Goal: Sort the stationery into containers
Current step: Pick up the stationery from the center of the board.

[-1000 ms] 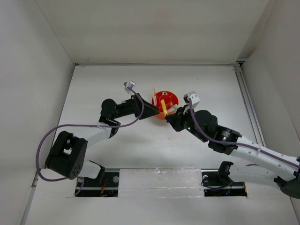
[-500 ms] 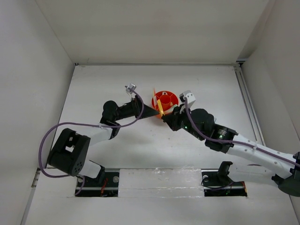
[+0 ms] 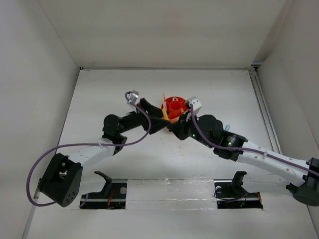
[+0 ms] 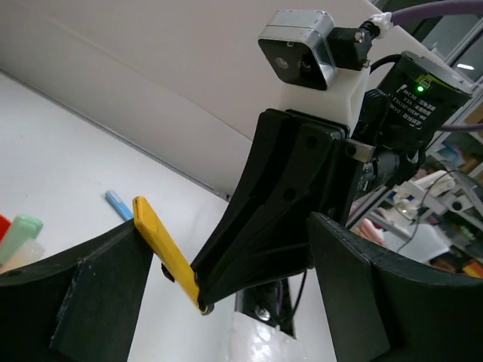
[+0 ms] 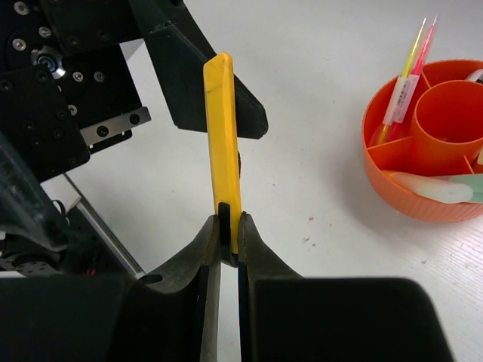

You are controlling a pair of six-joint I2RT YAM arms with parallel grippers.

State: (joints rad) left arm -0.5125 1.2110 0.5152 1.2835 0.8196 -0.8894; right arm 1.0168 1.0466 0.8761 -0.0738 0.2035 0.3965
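Note:
A flat yellow stick (image 5: 223, 136) with a black part at its base stands upright in my right gripper (image 5: 229, 226), which is shut on its lower end. My left gripper (image 4: 226, 279) is open, and its two wide jaws stand either side of the yellow stick (image 4: 162, 245) and the right gripper's tip (image 4: 200, 302). The stick's top end lies against the left-hand finger (image 4: 98, 286). From above, both grippers meet just in front of the orange container (image 3: 175, 108), with the stick (image 3: 165, 113) between them.
The orange container (image 5: 392, 188) holds pink and yellow pens (image 5: 411, 68) and pale markers (image 5: 445, 188). A blue pen (image 4: 118, 204) lies on the white table. White walls close in the table on three sides, and a rail runs along the right.
My right gripper has carried the yellow stick left. The left arm has risen and turned, and its jaws have narrowed around the stick.

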